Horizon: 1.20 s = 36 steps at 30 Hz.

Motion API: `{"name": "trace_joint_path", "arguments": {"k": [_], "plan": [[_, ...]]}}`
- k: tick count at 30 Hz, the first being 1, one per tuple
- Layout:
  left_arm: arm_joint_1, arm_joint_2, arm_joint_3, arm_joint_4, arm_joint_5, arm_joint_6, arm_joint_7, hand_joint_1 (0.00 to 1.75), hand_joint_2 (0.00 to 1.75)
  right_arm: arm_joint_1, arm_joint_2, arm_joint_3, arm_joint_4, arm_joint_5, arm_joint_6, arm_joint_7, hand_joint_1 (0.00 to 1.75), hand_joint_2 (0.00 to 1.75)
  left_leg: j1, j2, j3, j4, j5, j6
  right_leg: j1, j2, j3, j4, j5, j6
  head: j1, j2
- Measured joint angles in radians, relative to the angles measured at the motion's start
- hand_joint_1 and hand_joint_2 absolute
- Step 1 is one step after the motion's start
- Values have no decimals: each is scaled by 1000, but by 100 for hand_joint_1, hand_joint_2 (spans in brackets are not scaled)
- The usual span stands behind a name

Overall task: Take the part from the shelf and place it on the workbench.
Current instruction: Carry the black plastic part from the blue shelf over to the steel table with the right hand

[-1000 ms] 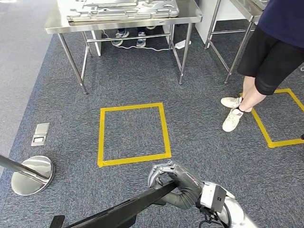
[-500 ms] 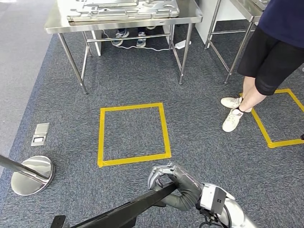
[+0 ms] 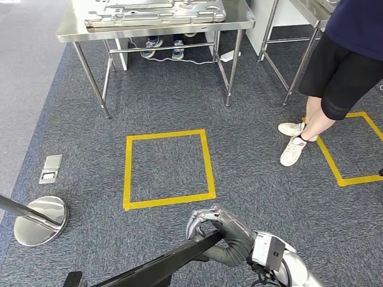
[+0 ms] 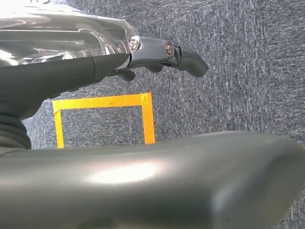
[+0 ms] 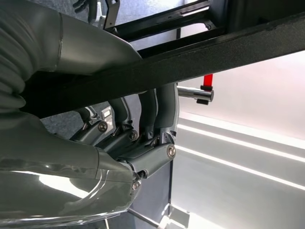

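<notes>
While the right hand (image 3: pixel 216 230) gripped the near end of the part (image 3: pixel 149 268), a long black flat frame running low across the head view toward the robot's left, you could see its fingers (image 5: pixel 158 114) wrapped over one black bar of that frame in the right wrist view, so that hand was clamped on it. The left hand (image 4: pixel 107 71) was harder for you to read: the left wrist view showed its dark fingers stretched out above the carpet (image 3: pixel 253 155) with nothing plainly between them, and I could not tell whether it held the frame's other end or was simply apart from it. By my judgement the first half of the job was done, since the part was off the shelf and carried in front of the body. What was left was the walk and the set-down. The workbench (image 3: pixel 67 30), a steel table with pale flat panels (image 3: pixel 153 11) already lying on it, stood well ahead, beyond the yellow taped square (image 3: pixel 168 170) on the floor. A person (image 3: pixel 343 66) stood near the right, feet beside a second taped outline (image 3: pixel 356 149), and a round chrome base (image 3: pixel 40 218) with its post sat on the carpet to the left. You would have wanted to keep the long frame away from both on the way in.
</notes>
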<state>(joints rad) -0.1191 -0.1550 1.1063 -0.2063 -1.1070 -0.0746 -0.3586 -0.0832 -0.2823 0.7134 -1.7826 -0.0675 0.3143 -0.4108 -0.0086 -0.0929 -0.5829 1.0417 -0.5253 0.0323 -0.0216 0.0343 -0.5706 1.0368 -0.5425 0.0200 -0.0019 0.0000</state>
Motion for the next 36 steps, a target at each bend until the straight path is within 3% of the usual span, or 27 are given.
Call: {"name": "trace_joint_path", "arguments": {"k": [6, 9, 11, 13, 15, 16, 17, 20, 22, 24, 26, 27, 29, 31, 32, 33, 34, 36], "plan": [[0, 0, 0, 0, 0, 0, 3, 0, 175, 4, 0, 0, 0, 0, 0, 0, 175, 175, 0, 0, 0, 1, 0, 0, -1, 0, 0, -1, 0, 0, 0, 0], [0, 4, 0, 0, 0, 0, 4, 0, 175, 7, 0, -1, -5, 0, -1, 0, 175, 175, -5, 1, 7, -7, 2, 16, -6, 2, 7, -15, 6, 15, 0, 0], [0, 4, 0, 0, 0, 0, 4, 0, 175, 9, 0, -1, -11, 0, -1, 0, 175, 175, -1, 10, 29, -41, 17, 29, -3, -3, 10, -7, -3, 19, 0, 0], [0, 4, 0, 0, 0, 0, 4, 0, 175, 10, 0, -2, -14, 0, -2, -1, 175, 175, 5, 19, 49, -67, 26, 35, 0, -13, -25, 73, -47, 18, 1, 0], [2, 4, 0, 0, -1, 0, 5, 0, 175, 14, 0, -2, -14, 0, -2, -2, 175, 175, 7, 23, 53, -68, 22, 34, -2, -19, -91, 190, -93, 22, 1, 0], [3, 4, 0, 0, -1, 0, 5, 0, 175, 18, 0, -3, -14, 0, -2, -2, 175, 175, 8, 25, 54, -66, 17, 31, -4, -20, -111, 221, -95, 26, 1, 0], [4, 5, 0, 0, -1, 0, 5, 0, 175, 21, 0, -3, -14, 0, -2, -2, 175, 175, 9, 25, 56, -62, 12, 27, -6, -21, -115, 217, -78, 32, 1, 0], [4, 6, 0, 0, -2, 1, 6, 0, 175, 24, 0, -4, -13, 0, -3, -2, 175, 175, 17, 23, 60, -35, -17, 4, -12, -16, -47, 61, 15, 48, 2, 0], [5, 9, 0, 0, -2, 2, 6, 0, 175, 27, 0, -4, -13, 0, -2, -2, 175, 175, 15, 20, 54, -14, -34, -11, -12, -9, -25, 14, 25, 37, 2, 0], [5, 10, 0, 0, -2, 2, 6, 0, 175, 30, 0, -6, -14, 0, -2, -3, 175, 175, 14, 17, 52, -10, -40, -16, -12, -9, -28, 21, 17, 18, 1, 0], [4, 10, 0, 0, -2, 2, 6, 0, 175, 30, 0, -7, -14, 0, -2, -5, 175, 175, 15, 35, 48, 8, -52, -23, -14, -17, -23, 20, 12, 6, 1, 0], [2, 10, 0, 0, -2, 3, 6, 0, 175, 30, 0, -7, -15, 0, -2, -6, 175, 175, 15, 50, 32, 41, -69, -27, -16, -23, -20, 19, 10, 0, 1, 0], [-1, 10, -1, 0, -2, 3, 6, 0, 175, 31, 0, -8, -15, -1, -2, -8, 175, 175, 17, 78, -34, 161, -120, -36, -15, -35, -14, 19, 3, -8, 1, 0], [0, 10, -1, 0, -2, 3, 7, 0, 175, 31, 0, -8, -15, -1, -2, -10, 175, 175, 18, 83, -104, 269, -143, -38, -15, -44, -9, 19, -3, -10, 1, 0], [1, 10, 0, 0, -2, 3, 7, 0, 175, 31, 0, -8, -15, -1, -2, -11, 175, 175, 18, 84, -117, 276, -127, -37, -14, -47, -5, 19, -7, -10, 1, 0], [3, 10, 0, 0, -2, 4, 7, 0, 175, 31, 0, -8, -15, -1, -2, -11, 175, 175, 17, 84, -110, 243, -91, -33, -14, -49, 2, 19, -12, -9, 1, 0], [3, 10, 0, 0, -2, 4, 7, 0, 175, 31, 1, -8, -15, -1, -2, -12, 175, 175, 16, 85, -88, 180, -44, -26, -14, -51, 9, 19, -16, -7, 1, 0], [3, 12, -1, 0, -2, 5, 7, 0, 175, 30, 1, -8, -16, -1, -1, -12, 175, 175, 9, 89, -43, 70, 15, -11, -13, -53, 20, 17, -24, -3, 1, 0]]}}
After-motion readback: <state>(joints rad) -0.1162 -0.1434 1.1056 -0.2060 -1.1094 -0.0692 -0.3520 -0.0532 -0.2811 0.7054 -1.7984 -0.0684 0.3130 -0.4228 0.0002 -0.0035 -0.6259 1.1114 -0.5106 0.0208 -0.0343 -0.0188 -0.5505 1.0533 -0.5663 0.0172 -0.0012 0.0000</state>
